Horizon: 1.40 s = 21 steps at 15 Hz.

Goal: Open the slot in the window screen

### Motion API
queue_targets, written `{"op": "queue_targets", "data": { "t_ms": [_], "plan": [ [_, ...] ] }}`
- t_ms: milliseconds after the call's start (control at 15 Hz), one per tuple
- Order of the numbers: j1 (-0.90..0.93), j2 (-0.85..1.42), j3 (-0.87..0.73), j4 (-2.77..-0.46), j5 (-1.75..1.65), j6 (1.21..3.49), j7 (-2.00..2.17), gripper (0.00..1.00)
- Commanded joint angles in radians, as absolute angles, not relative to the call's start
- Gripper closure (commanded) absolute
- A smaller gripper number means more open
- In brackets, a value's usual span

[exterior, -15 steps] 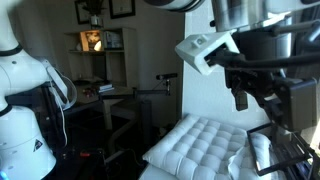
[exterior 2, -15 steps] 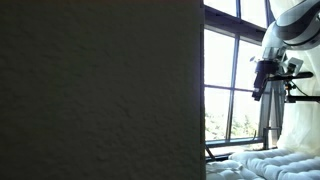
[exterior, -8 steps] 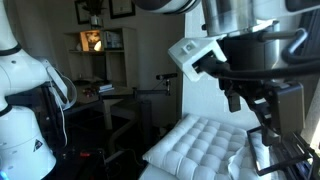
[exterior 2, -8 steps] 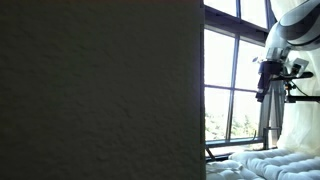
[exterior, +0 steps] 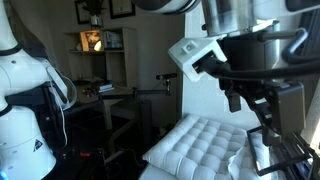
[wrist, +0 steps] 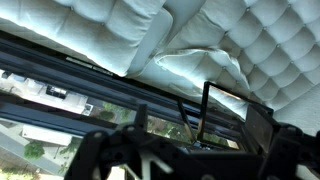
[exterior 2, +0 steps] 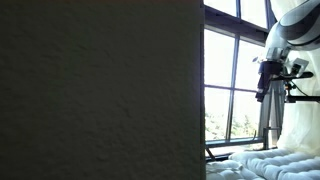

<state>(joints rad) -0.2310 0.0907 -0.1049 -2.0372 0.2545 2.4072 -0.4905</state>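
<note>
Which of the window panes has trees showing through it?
The lower pane, under the horizontal bar: treetops show along its bottom, while the panes above show only bright sky.

White arm [exterior 2: 291, 22] at upper right of frame, wrist bent downward. Dark gripper [exterior 2: 262, 93] hanging below it, pointing down. Seen close up, filling right half of an exterior view [exterior: 250, 100]. Along bottom edge of wrist view [wrist: 190, 165], jaws spread wide apart.
</note>
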Motion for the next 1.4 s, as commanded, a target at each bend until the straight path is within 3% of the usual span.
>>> {"op": "queue_targets", "data": {
  "t_ms": [0,1333],
  "plan": [
    [-0.220,0.090,-0.116,-2.036,0.254,2.406,-0.489,0.00],
    [-0.209,0.085,-0.108,-2.047,0.238,2.427,-0.503,0.00]
  ]
}}
